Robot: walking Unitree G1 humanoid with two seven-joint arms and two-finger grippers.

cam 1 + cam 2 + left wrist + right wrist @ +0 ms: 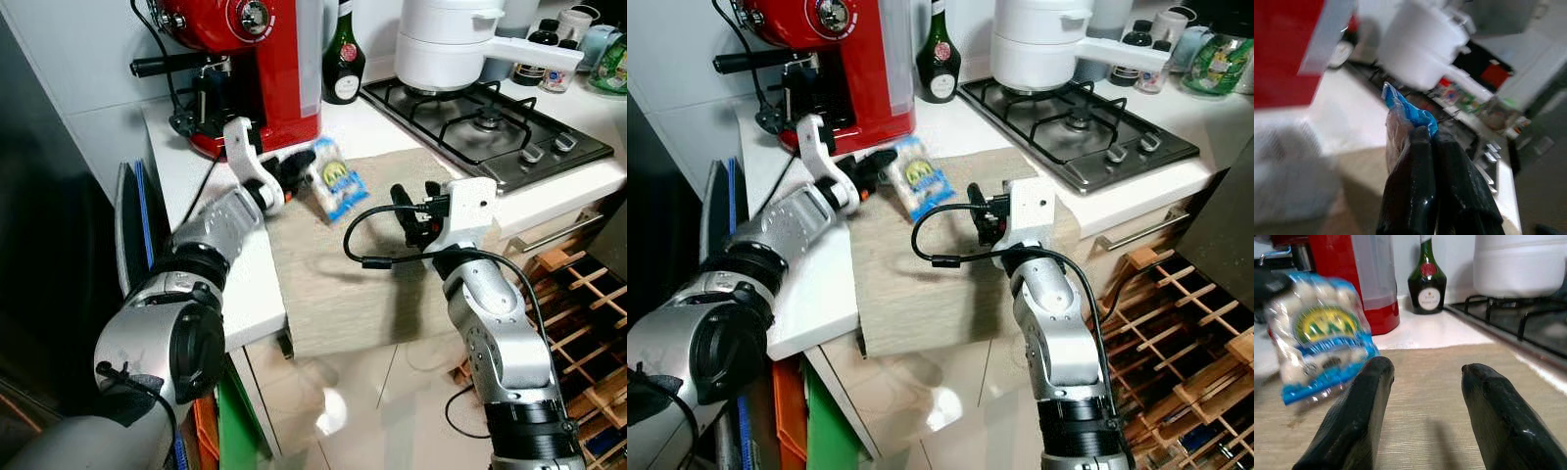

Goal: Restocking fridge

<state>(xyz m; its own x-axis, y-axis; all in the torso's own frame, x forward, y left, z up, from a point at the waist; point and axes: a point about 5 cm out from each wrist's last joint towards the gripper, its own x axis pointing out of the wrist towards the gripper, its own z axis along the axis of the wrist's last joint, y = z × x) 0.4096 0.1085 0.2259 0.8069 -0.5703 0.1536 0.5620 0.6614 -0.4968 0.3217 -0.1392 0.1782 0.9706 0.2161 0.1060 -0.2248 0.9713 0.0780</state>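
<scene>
Blue-edged clear food packet (335, 177) pinched by its edge in left gripper (294, 168), fingers closed, lifted above beige mat (362, 284) | right gripper (1420, 396) spread wide, empty, packet ahead of it | packet picked up; judged carry to fridge and placement outstanding

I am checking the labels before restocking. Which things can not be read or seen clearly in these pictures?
- Bag: print blurred in the right wrist view, too small in the eye views.
- Bag's gripped edge: hidden by the left gripper, jaws shut on it.
- Bottle: top cut off by the edge.
</scene>
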